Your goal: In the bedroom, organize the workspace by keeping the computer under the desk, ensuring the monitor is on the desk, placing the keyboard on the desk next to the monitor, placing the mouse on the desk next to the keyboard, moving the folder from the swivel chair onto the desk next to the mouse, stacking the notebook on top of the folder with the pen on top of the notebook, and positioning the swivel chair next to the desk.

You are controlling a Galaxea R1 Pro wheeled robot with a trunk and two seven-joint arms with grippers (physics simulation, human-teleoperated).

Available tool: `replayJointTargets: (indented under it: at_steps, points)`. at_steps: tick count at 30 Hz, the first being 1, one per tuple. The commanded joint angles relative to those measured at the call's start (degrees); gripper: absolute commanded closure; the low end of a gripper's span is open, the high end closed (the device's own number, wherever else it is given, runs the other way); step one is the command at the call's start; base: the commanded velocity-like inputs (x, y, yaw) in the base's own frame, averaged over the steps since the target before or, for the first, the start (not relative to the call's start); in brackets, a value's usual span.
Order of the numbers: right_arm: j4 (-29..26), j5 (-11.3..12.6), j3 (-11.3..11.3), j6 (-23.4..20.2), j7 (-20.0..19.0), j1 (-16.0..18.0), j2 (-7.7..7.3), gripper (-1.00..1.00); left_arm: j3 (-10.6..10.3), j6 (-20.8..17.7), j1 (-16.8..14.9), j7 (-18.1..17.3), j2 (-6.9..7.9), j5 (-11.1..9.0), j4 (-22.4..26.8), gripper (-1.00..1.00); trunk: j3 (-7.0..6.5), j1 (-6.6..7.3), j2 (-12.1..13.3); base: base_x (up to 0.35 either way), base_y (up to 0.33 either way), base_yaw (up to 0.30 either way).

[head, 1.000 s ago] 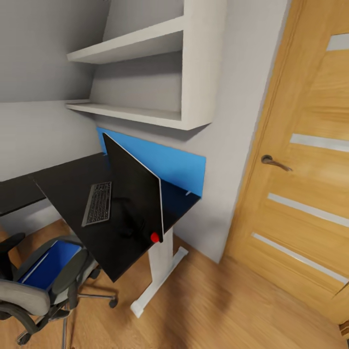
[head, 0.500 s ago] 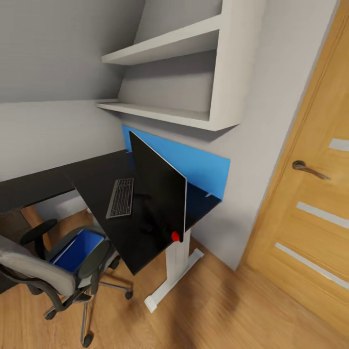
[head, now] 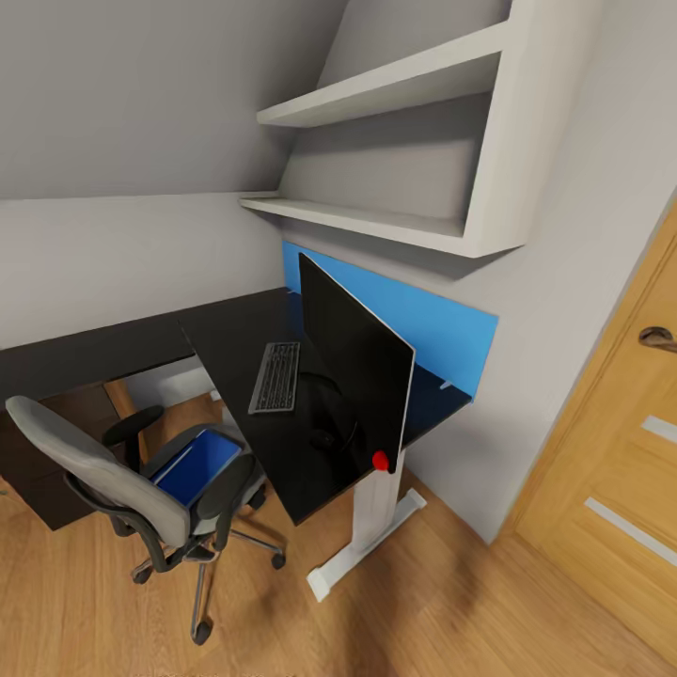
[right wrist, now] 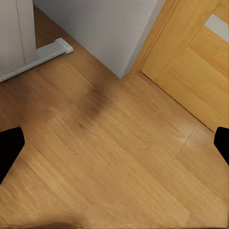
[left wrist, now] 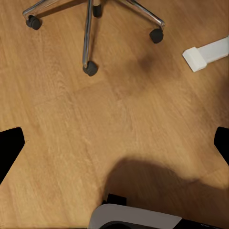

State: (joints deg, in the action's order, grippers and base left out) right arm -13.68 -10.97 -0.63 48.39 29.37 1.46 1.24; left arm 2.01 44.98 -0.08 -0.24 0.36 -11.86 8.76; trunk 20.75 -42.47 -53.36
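Head view, desk: the long desk with its black top (head: pixel 235 338) and bright blue back panel (head: pixel 442 329) stands under white wall shelves (head: pixel 404 226), on a white leg with a flat foot (head: pixel 362 545).
Head view, monitor: the wide black flat screen (head: pixel 362 362) stands upright on the desk top, edge-on to the camera, with a small red dot (head: pixel 380 461) at its near lower corner.
Head view, keyboard: the slim dark grey keyboard with black keys (head: pixel 276 377) lies flat on the desk just beside the monitor's stem.
Head view, mouse: a small dark shape (head: pixel 322 439) near the monitor's base may be the mouse; too dim to be sure.
Head view, chair: the grey upholstered swivel chair with black armrests (head: pixel 113 480) stands close against the desk's near corner.
Head view, folder: the flat bright blue folder (head: pixel 197 465) lies on the chair seat.
Left wrist view: light wood floor (left wrist: pixel 95 124), the chair's chrome star base and casters (left wrist: pixel 89 28), the desk's white foot; both dark fingertips (left wrist: pixel 8 148) sit at opposite edges, spread wide, pinching nothing.
Right wrist view: wood floor, grey wall corner (right wrist: pixel 95 24), oak door (right wrist: pixel 191 62); the fingertips (right wrist: pixel 9 145) are likewise spread apart and empty.
Progress: monitor and keyboard look placed; folder, notebook and pen are left to do; the computer I cannot judge.
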Motion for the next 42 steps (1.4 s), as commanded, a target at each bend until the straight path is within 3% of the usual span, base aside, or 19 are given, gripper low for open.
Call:
replayJointTargets:
  at_steps: [1,26,42]
  points:
    - [0.0,-0.5,-0.1,-0.3,0.6,0.0,0.00,-1.00,0.2,0.1,0.0,0.0,-0.01,0.1,0.0,-1.00,0.06,0.00,0.0,0.000,0.000,0.284]
    - [-0.1,-0.5,-0.1,-1.8,0.2,0.1,-0.01,-1.00,0.2,0.1,0.0,0.4,-0.01,0.0,0.0,-1.00,0.06,0.00,0.0,-0.003,0.000,0.285]
    - [-0.3,-0.5,-0.1,-1.8,0.2,0.1,-0.08,-1.00,0.3,0.5,0.0,0.3,-0.08,0.0,0.1,-1.00,0.06,0.00,0.0,-0.147,0.000,0.285]
